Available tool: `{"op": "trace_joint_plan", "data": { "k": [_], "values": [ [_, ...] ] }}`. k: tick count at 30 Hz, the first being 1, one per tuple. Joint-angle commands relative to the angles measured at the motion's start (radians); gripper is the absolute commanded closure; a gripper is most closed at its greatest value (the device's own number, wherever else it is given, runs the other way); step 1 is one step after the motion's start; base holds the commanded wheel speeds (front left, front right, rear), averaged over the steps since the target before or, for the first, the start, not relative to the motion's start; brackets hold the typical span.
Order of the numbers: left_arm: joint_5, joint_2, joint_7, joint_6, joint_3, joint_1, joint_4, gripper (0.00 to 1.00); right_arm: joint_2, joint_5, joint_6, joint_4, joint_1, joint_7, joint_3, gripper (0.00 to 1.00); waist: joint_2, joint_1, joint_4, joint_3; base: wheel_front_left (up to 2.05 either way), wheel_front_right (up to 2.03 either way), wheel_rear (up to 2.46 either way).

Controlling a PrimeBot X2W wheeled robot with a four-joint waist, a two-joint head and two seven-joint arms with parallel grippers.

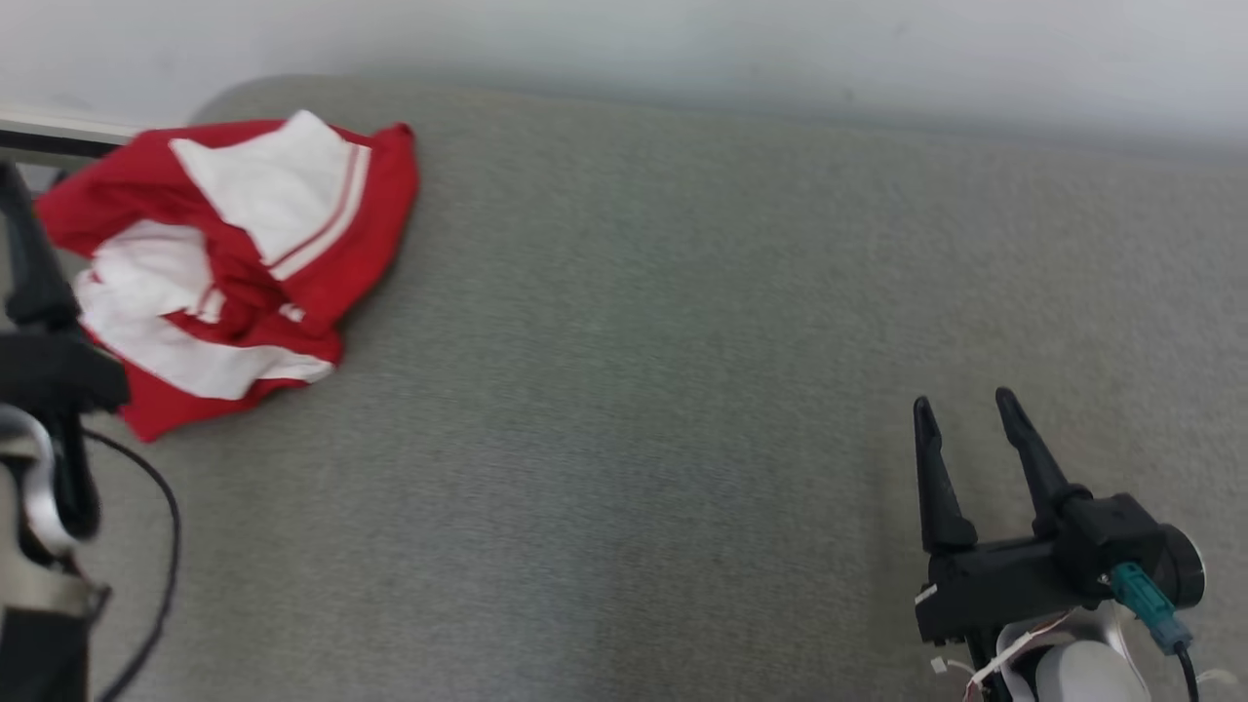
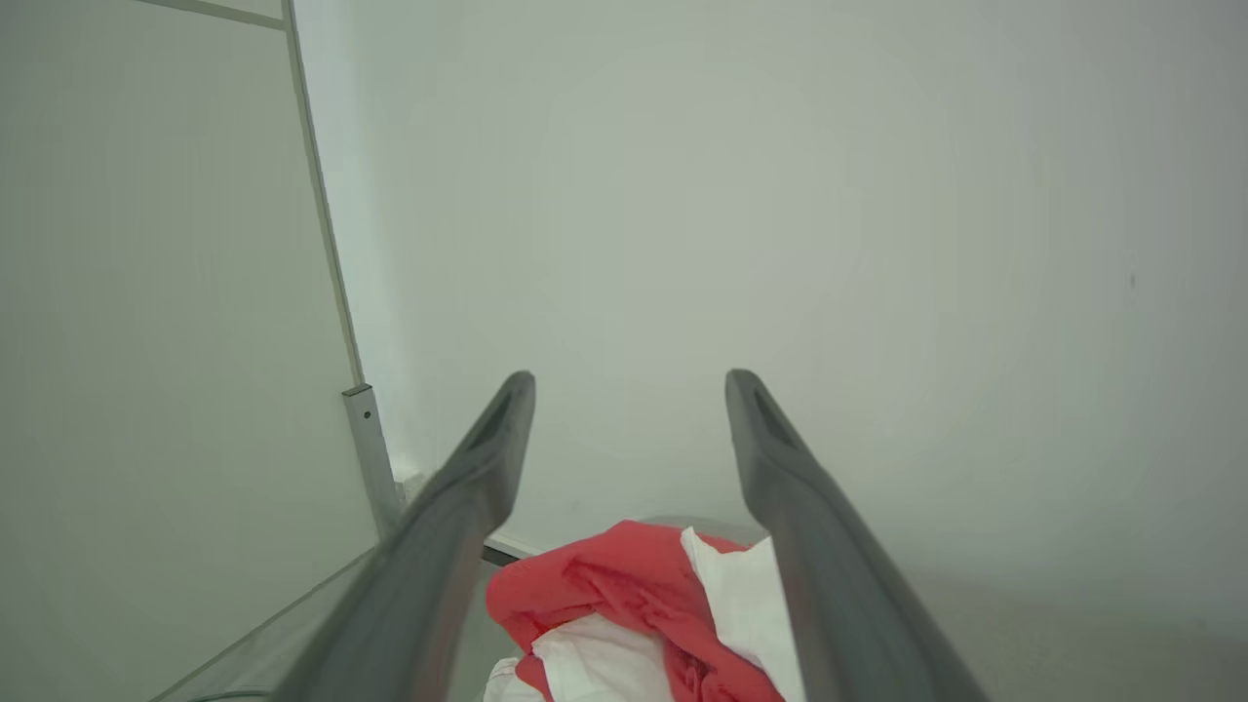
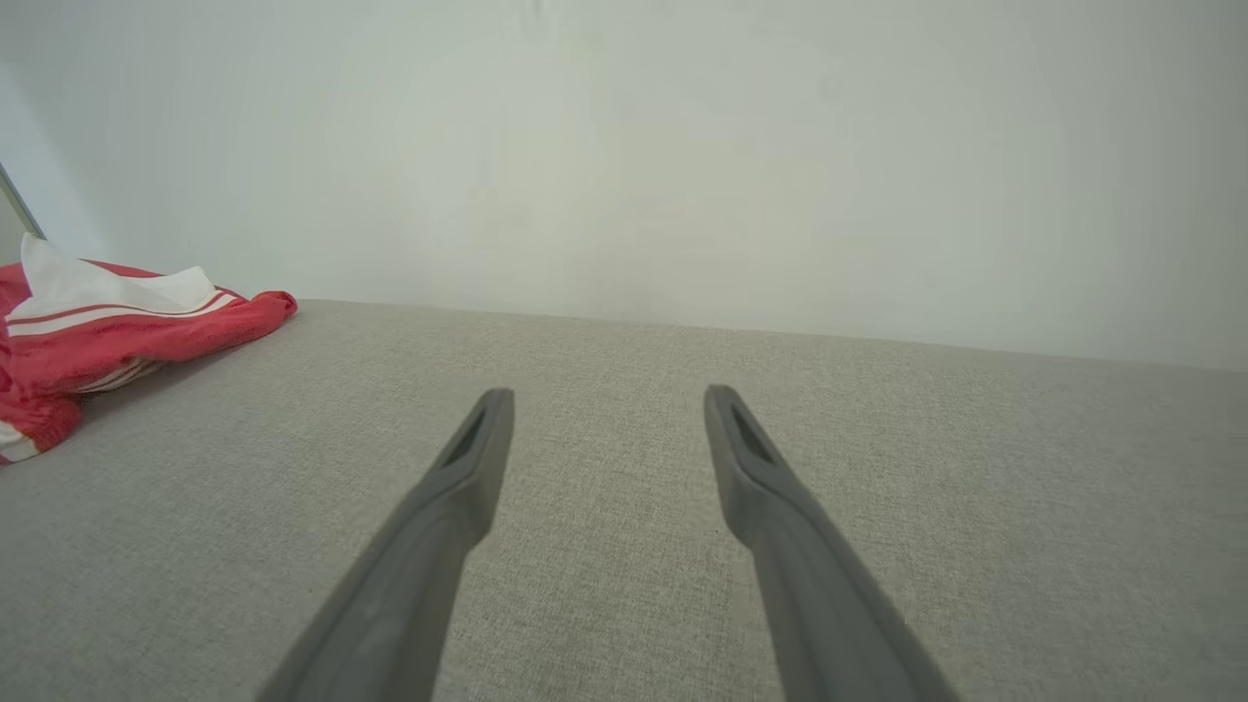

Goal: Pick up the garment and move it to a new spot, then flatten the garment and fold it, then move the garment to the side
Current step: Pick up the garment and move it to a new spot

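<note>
One crumpled red-and-white garment (image 1: pixel 229 263) on the grey bench (image 1: pixel 634 390) at its far left corner, white wall (image 1: pixel 682 39) just behind the garment, left claw (image 2: pixel 631 382) just beside the garment's left edge, fingers apart, right claw (image 1: pixel 963 402) well apart from the garment, fingers spread.

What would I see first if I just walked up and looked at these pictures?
The red and white garment jumps out first, lying crumpled at the far left corner of the grey table. Next comes the right gripper, its dark fingers open at the lower right, far from the garment. The left gripper is open close beside the garment.
</note>
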Motion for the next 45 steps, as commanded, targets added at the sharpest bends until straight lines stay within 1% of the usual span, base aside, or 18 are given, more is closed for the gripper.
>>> {"op": "trace_joint_plan", "data": {
  "k": [1,2,3,4,5,9,11,17,21,22,28,30,36,39,41,42,43,45],
  "values": [
    [-0.014,0.013,0.011,-0.009,0.003,-0.038,0.022,0.0,0.0,0.0,-0.002,-0.006,-0.016,-0.009,-0.002,0.0,-0.0001,-0.0003,-0.111,0.107,0.0,0.0,0.0],
    [-0.033,0.019,0.018,-0.012,0.016,-0.066,0.037,0.0,0.001,0.001,-0.002,-0.009,-0.023,-0.009,0.002,0.0,-0.0001,-0.0003,-0.127,0.121,0.0,0.0,0.0],
    [-0.017,0.042,0.028,-0.013,0.018,-0.085,0.057,0.0,0.0,0.003,-0.002,-0.011,-0.029,-0.012,0.0,0.0,-0.0001,-0.0003,-0.14,0.132,0.0,0.0,0.0],
    [-0.024,0.057,0.03,-0.016,0.029,-0.108,0.071,0.0,0.0,0.007,-0.002,-0.011,-0.037,-0.015,0.006,0.0,-0.0001,-0.0003,-0.158,0.144,0.0,0.0,0.0],
    [-0.047,0.053,0.033,-0.023,0.034,-0.134,0.085,0.0,0.001,0.009,-0.002,-0.012,-0.041,-0.02,0.003,0.0,-0.0001,-0.0003,-0.169,0.153,0.0,0.0,0.0],
    [-0.058,0.104,0.062,-0.048,0.042,-0.201,0.163,0.0,0.001,0.013,-0.002,-0.009,-0.056,-0.027,0.0,0.0,-0.0001,-0.0003,-0.212,0.192,0.0,0.0,0.0],
    [-0.053,0.121,0.079,-0.051,0.038,-0.224,0.2,0.0,0.001,0.017,-0.002,-0.006,-0.063,-0.03,-0.003,0.0,-0.0001,-0.0003,-0.228,0.207,0.0,0.0,0.0],
    [-0.043,0.152,0.126,-0.061,0.016,-0.263,0.297,0.0,0.001,0.021,-0.002,0.001,-0.074,-0.043,-0.004,0.0,-0.0001,-0.0003,-0.254,0.232,0.0,0.0,0.0],
    [-0.038,0.17,0.171,-0.069,-0.002,-0.287,0.397,0.0,0.001,0.024,-0.002,0.005,-0.082,-0.048,0.004,0.0,-0.0001,-0.0003,-0.268,0.244,0.0,0.0,0.0],
    [-0.029,0.177,0.191,-0.071,-0.015,-0.3,0.444,0.0,0.001,0.025,-0.002,0.009,-0.088,-0.051,0.006,0.0,-0.0001,-0.0003,-0.273,0.247,0.0,0.0,0.0],
    [-0.008,0.189,0.274,-0.077,-0.057,-0.332,0.574,0.0,0.001,0.021,-0.002,0.018,-0.092,-0.054,0.009,0.0,-0.0001,-0.0003,-0.28,0.248,0.0,0.0,0.0],
    [-0.012,0.19,0.297,-0.074,-0.061,-0.346,0.606,0.0,0.001,0.018,-0.002,0.018,-0.093,-0.052,0.009,0.0,-0.0001,-0.0003,-0.281,0.247,0.0,0.0,0.0],
    [-0.029,0.177,0.414,-0.053,-0.072,-0.377,0.699,0.0,0.001,0.009,-0.002,0.011,-0.089,-0.044,0.005,0.0,-0.0001,-0.0003,-0.276,0.247,0.0,0.0,0.0],
    [-0.036,0.167,0.439,-0.06,-0.08,-0.393,0.72,0.0,0.001,0.008,-0.002,0.005,-0.087,-0.038,0.005,0.0,-0.0001,-0.0003,-0.271,0.248,0.0,0.0,0.0],
    [-0.038,0.159,0.436,-0.055,-0.082,-0.401,0.727,0.0,0.001,0.006,-0.002,0.001,-0.087,-0.034,0.006,0.0,-0.0001,-0.0003,-0.268,0.249,0.0,0.0,0.0],
    [-0.037,0.156,0.43,-0.054,-0.084,-0.401,0.73,0.82,0.001,0.006,-0.002,-0.001,-0.087,-0.031,0.007,0.0,-0.0001,-0.0003,-0.268,0.249,0.0,0.0,0.0],
    [-0.034,0.154,0.424,-0.05,-0.086,-0.4,0.734,1.0,0.001,0.005,-0.002,-0.002,-0.087,-0.03,0.008,0.0,-0.0001,-0.0003,-0.267,0.249,0.0,0.0,0.0],
    [-0.03,0.151,0.384,-0.046,-0.088,-0.399,0.728,1.0,0.001,0.005,-0.002,-0.004,-0.086,-0.029,0.009,0.0,-0.0001,-0.0003,-0.265,0.244,0.0,0.0,0.0]
  ]
}}
